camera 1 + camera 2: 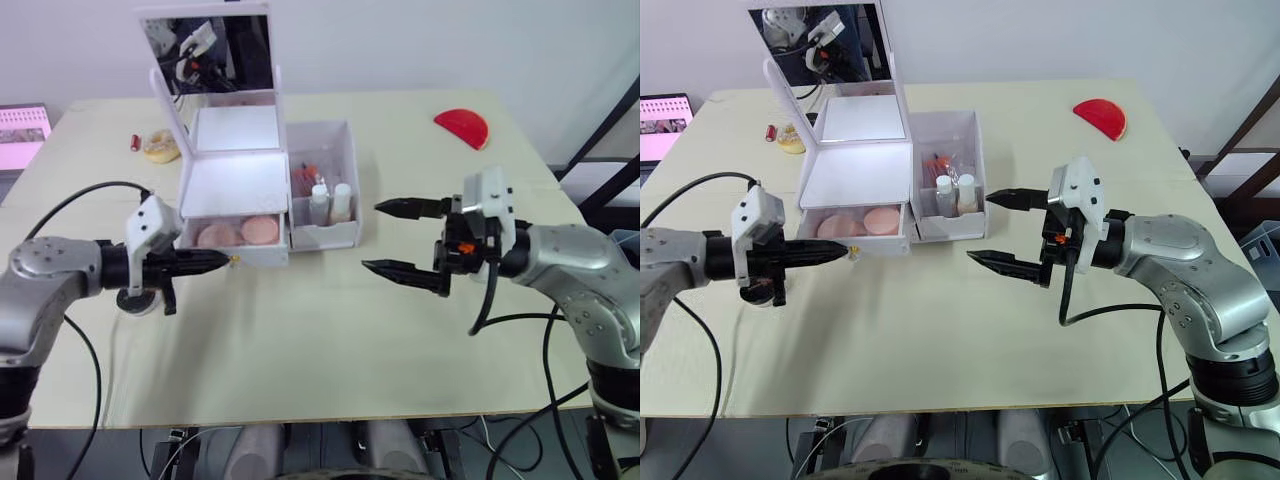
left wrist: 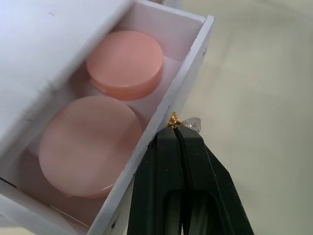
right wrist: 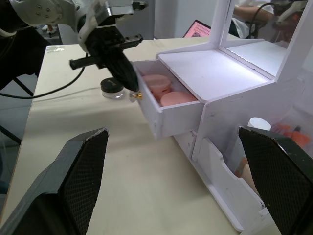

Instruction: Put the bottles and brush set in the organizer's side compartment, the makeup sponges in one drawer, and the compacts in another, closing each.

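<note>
Drawer [image 1: 236,236] of the organizer [image 1: 240,170] is pulled open with both makeup sponges [image 2: 93,142] lying flat inside, side by side; both show whole in my left wrist view. My left gripper [image 1: 222,259] has its fingers pressed together at the drawer's gold knob [image 2: 173,119]; I can't confirm the knob is actually pinched, it sits right at the tips.

Bottles [image 1: 330,203] stand upright in the side compartment [image 1: 325,185], orange-red items behind them too small to identify. Its low front wall cuts off the bottle bases.

One compact [image 3: 112,88] sits on the table [image 1: 330,340] near the left edge, below my left gripper, partly blocked by it in the head views. I can't find the second.

Right gripper [image 1: 402,240] hangs spread wide and empty above the table, in front of and to the right of the side compartment, not touching it.

Tan ring [image 1: 160,146] and a small red item beside it lie left of the organizer; red half-disc [image 1: 463,127] near the far right corner. Mirror lid [image 1: 210,50] stands upright.
</note>
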You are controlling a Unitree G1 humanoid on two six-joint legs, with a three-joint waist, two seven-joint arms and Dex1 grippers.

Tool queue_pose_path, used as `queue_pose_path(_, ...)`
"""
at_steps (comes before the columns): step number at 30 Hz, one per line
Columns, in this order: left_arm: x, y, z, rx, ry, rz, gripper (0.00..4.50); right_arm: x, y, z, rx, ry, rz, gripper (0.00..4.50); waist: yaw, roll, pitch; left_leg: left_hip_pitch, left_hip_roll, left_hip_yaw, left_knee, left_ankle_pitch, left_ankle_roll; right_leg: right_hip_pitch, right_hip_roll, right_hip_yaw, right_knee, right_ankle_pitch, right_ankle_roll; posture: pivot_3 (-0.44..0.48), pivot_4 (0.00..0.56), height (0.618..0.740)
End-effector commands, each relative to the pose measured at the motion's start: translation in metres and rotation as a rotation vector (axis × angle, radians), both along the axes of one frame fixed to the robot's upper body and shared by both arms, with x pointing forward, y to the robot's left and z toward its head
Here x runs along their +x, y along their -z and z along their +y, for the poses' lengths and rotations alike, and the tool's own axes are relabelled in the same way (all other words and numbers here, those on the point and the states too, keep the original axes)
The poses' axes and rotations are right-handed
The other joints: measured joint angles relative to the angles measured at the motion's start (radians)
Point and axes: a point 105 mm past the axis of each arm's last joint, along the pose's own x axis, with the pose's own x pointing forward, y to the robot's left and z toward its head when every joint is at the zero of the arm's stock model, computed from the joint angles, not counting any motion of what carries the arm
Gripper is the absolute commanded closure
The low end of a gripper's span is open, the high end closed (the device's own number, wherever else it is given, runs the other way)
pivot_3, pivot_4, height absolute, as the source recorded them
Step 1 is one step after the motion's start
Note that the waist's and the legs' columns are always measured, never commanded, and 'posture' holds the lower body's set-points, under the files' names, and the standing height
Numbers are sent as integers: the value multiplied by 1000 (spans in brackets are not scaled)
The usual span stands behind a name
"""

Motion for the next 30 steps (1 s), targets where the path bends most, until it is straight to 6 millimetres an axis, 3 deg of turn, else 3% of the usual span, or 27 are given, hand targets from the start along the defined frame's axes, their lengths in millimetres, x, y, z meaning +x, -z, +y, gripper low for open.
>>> queue_pose_path(1,14,-6,2,17,-35,-64,4481,-6,-11,4,5,-22,-64,0,0,0,0,0,0,0,0,0,0,0,0,0,0,0,0,0,150,739)
queue_pose_path(18,47,-4,1,-23,-143,-136,4481,-7,-13,4,5,-22,-66,0,2,0,0,0,0,0,3,0,0,1,0,0,1,2,3,0,150,739)
queue_pose_path(25,42,-6,-3,-44,-115,-132,4481,-7,-12,3,4,-22,-65,0,2,0,0,0,0,0,4,1,-1,1,0,0,1,4,3,0,150,739)
queue_pose_path(30,29,-19,0,-86,-92,-125,4481,-7,-13,1,3,-22,-64,0,-1,0,0,0,0,0,4,1,-1,1,0,0,1,5,2,0,150,739)
